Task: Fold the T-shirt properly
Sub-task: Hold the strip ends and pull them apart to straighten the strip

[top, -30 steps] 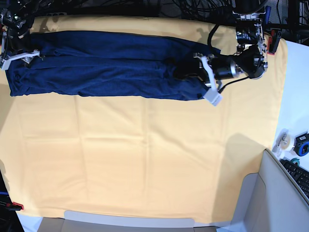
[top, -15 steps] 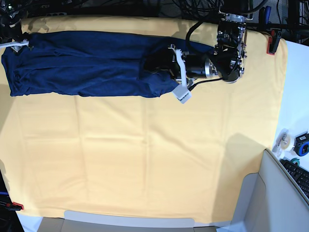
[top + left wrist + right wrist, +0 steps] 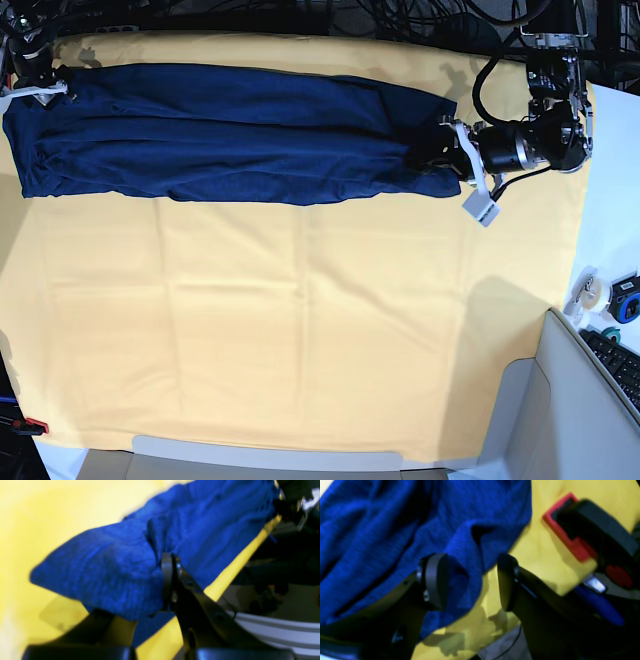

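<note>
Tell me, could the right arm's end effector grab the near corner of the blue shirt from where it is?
Probably yes. The right end effector is open, and a fold of the T-shirt already lies against one finger, with only yellow cloth behind. Nothing blocks it.

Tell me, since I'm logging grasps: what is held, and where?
The left gripper pinches the T-shirt at its end edge; the right gripper holds nothing.

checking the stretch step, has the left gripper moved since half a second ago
Yes. The left gripper, shut on the T-shirt, moved toward the yellow cloth's right edge in the base view.
</note>
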`<state>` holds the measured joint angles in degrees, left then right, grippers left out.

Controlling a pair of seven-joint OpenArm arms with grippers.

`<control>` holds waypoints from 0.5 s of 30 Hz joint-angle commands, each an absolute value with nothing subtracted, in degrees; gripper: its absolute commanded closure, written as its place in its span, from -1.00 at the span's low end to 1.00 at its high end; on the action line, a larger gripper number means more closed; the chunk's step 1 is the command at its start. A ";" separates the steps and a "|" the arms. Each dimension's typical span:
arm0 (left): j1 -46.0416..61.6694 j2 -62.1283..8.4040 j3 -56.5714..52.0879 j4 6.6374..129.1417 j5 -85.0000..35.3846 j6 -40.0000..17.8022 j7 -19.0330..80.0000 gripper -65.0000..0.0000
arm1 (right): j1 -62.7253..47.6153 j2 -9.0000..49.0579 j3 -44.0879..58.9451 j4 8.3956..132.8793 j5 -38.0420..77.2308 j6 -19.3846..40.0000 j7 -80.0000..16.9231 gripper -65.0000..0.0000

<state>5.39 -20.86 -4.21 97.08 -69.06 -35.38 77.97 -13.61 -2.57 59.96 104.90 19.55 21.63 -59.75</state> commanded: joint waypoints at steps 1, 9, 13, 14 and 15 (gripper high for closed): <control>5.14 -21.67 -4.44 98.07 -70.55 -35.47 76.88 1.00 | -13.58 -1.89 60.09 105.80 20.09 21.76 -58.68 0.05; 8.31 -21.67 -4.44 97.98 -70.55 -35.47 76.88 0.97 | -13.58 -1.89 60.00 105.80 20.09 21.76 -58.68 0.05; 8.57 -21.85 -4.53 97.80 -70.37 -35.47 76.88 0.60 | -13.58 -1.89 60.00 105.80 20.09 21.76 -58.68 0.05; 8.57 -22.37 -4.62 97.80 -70.37 -35.38 76.88 0.50 | -13.58 -1.89 60.00 105.80 20.09 21.76 -58.68 0.05; 8.66 -22.81 -4.62 97.71 -70.37 -35.38 76.62 0.41 | -13.58 -1.89 60.00 105.80 20.09 21.76 -58.68 0.05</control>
<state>9.21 -21.91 -4.03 97.01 -69.21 -35.35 77.78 -13.63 -2.57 59.92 104.90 19.68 21.61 -59.79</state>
